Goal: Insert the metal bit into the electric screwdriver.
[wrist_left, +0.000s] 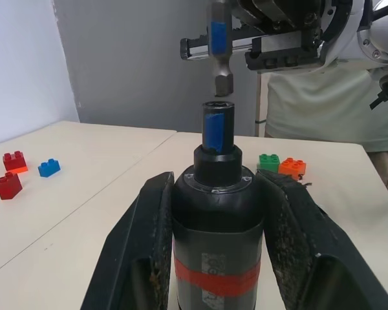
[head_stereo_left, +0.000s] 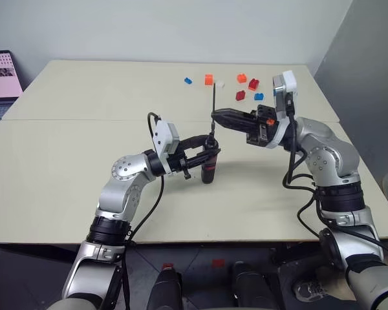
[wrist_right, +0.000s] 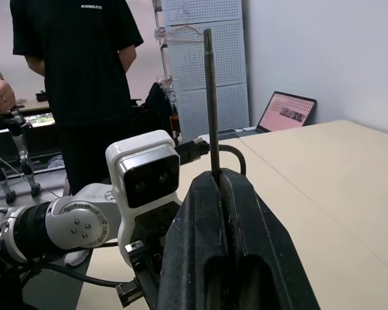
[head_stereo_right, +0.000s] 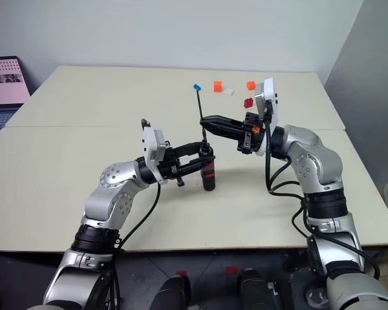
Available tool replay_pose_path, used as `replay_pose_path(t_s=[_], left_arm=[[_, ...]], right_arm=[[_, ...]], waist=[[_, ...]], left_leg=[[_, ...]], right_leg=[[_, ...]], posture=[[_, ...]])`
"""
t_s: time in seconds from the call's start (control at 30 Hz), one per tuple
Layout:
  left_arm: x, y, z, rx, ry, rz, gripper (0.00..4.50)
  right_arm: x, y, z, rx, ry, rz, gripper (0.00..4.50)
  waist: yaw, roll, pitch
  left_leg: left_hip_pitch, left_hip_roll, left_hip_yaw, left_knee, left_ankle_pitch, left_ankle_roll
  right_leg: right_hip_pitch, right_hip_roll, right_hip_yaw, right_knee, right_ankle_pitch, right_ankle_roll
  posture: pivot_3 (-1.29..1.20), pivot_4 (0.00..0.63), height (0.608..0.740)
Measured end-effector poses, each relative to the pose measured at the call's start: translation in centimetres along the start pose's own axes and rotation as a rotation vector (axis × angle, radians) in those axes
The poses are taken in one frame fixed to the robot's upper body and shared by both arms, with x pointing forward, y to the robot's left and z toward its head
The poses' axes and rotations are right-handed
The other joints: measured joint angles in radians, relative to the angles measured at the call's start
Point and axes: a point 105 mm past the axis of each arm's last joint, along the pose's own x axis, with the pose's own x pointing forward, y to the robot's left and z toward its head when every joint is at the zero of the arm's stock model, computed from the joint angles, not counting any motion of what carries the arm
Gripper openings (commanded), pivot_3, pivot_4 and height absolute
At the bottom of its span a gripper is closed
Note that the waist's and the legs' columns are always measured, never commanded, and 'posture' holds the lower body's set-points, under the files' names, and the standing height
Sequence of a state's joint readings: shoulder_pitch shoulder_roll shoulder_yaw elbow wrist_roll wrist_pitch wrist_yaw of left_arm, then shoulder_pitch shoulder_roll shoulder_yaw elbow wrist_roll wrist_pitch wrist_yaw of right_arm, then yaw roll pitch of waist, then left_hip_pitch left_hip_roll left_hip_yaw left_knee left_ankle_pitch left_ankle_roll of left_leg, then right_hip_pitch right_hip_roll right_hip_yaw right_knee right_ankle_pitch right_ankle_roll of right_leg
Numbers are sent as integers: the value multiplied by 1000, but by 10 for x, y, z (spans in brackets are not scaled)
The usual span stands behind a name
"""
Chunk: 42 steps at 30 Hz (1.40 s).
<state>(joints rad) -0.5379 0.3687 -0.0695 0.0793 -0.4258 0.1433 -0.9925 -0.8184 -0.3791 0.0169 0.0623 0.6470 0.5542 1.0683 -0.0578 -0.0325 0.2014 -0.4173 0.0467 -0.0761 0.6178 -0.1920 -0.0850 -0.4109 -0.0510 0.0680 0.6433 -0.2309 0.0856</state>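
My left pincer is clenched around the slim black electric screwdriver with its red band, holding it upright over the middle of the pale beige table, its open nose pointing up. My right pincer is clamped tight on the thin, dark grey metal bit, which stands vertical directly above the screwdriver, its lower tip just short of the socket and not yet inside. Small coloured toy bricks lie scattered on the far right of the table, well apart from both tools.
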Motion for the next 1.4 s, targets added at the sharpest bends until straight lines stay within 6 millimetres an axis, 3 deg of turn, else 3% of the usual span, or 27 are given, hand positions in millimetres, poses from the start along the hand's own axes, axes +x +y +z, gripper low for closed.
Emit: replay_pose_path(t_s=[0.63,0.83,1.23,1.27,1.3,1.4], left_arm=[[-1,0,0,4,5,-4,1609],[-1,0,0,8,8,-10,1609],[-1,-1,1,16,14,-28,1609],[-1,-2,1,17,14,-31,1609],[-1,-2,1,18,13,-33,1609],[-1,-1,1,21,14,-31,1609]], right_arm=[[-1,-2,-3,-17,10,4,0],[-2,-1,-11,-28,69,28,0],[-3,-5,-4,-73,206,124,0],[-3,-5,-4,-72,214,130,399],[-4,-4,-3,-74,222,134,407],[-6,-4,-9,-75,275,146,1096]], waist=[[0,0,0],[0,0,0],[0,0,0],[0,0,0],[0,0,0],[0,0,0]], left_leg=[[0,0,0,0,0,0],[0,0,0,0,0,0],[1,0,0,0,0,0],[1,0,0,0,0,0],[1,0,0,0,0,0],[0,0,0,0,0,0]], right_leg=[[0,0,0,0,0,0],[0,0,0,0,0,0],[0,0,0,0,0,0],[0,0,0,0,0,0],[0,0,0,0,0,0],[0,0,0,0,0,0]], posture=[[0,150,740],[0,150,740],[0,150,740],[0,150,740],[0,150,740],[0,150,740]])
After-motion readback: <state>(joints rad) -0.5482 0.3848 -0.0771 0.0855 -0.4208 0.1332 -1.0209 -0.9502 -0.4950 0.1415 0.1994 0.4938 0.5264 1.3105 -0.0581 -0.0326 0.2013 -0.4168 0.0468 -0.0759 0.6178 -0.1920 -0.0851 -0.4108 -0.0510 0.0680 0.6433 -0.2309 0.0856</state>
